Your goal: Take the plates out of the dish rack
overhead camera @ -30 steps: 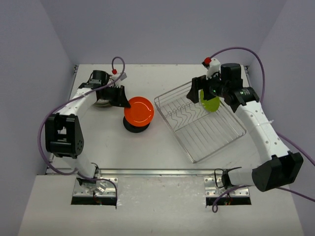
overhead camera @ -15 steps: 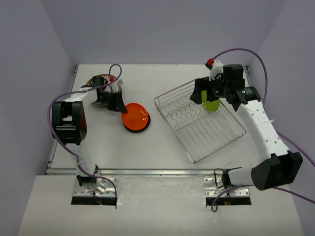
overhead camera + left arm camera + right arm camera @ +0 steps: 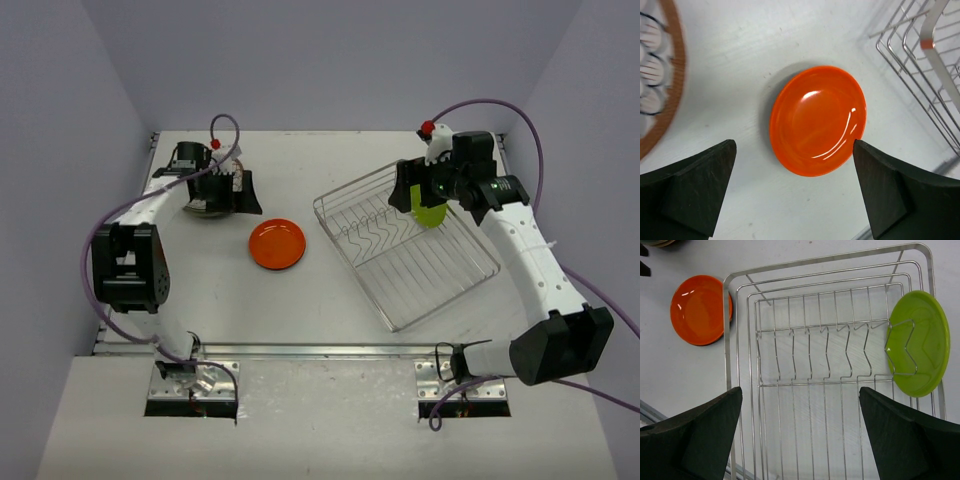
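Orange and glossy, the round orange dinner plate (image 3: 817, 127) lies flat on the white table (image 3: 330, 160), at about nine o'clock from the silver wire dish rack (image 3: 440, 285) in the overhead view. A dark rim shows under its near edge. It is probably a black plate beneath, though too little shows to be sure. The left gripper (image 3: 794, 150) hangs above it with both fingers (image 3: 690, 185) spread wide and touching nothing. The plate looks set down and free, lying flat so it cannot roll.

At ten o'clock from the orange plate, beneath the left wrist, rests a patterned cream plate with a brown rim (image 3: 660, 85), seemingly the top of a small pile. Gathering unloaded plates on that side would leave the rack side free for the other arm.

One lime-green round plate (image 3: 917, 342) stands in the rack, at about one o'clock from the rack's middle in the overhead view. It is propped at a slant against a zigzag wire divider (image 3: 902, 352), which is what holds it up. The other slots show bare.

The right gripper (image 3: 800, 395) hovers over the rack, jaws fully apart and holding nothing, with the lime plate off toward two o'clock in its wrist view. By my judgement this is the last plate to unload. The right arm would need to shift toward it, pinch the upper rim and lift straight up so the divider does not snag it.
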Controlling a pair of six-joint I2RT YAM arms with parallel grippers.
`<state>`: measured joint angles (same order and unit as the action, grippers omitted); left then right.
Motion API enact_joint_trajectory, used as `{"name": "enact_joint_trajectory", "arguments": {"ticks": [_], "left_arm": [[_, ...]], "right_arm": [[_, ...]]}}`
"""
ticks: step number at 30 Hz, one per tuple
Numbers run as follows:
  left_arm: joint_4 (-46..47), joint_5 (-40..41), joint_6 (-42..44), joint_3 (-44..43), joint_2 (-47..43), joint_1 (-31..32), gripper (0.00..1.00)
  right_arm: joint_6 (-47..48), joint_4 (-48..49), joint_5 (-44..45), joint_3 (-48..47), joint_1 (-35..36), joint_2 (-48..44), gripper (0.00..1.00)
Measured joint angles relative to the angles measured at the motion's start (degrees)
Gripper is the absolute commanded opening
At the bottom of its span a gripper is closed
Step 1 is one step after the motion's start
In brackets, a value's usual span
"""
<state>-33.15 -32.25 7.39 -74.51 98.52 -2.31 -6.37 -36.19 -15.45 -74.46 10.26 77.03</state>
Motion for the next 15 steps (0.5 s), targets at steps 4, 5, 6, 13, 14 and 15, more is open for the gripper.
{"name": "enact_joint_trajectory", "arguments": {"ticks": [4, 5, 6, 13, 14, 15], "left_arm": [[4.1, 13.5, 2.3, 0.4, -13.2, 3.6, 1.00], [5.8, 17.3, 3.3, 0.8, -16.9, 5.9, 1.00], [7.2, 20.1, 4.3, 1.2, -20.0, 8.1, 1.00], [11.5, 28.0, 7.6, 4.4, -28.0, 14.8, 1.00], [11.5, 28.8, 7.7, 5.2, -27.8, 14.7, 1.00], [11.1, 29.5, 7.8, 6.1, -27.3, 14.6, 1.00]], "right_arm": [[0.6, 0.0, 5.2, -0.8, 0.0, 2.1, 0.99], [0.9, 0.0, 6.9, -1.1, -0.1, 3.1, 0.99], [1.2, 0.1, 8.3, -1.4, -0.2, 4.1, 0.99], [3.3, 0.5, 16.1, -1.5, -2.2, 9.2, 0.99], [3.7, 0.8, 16.8, -1.5, -2.7, 9.7, 0.99], [4.1, 1.4, 17.3, -1.6, -3.2, 10.3, 0.98]]}}
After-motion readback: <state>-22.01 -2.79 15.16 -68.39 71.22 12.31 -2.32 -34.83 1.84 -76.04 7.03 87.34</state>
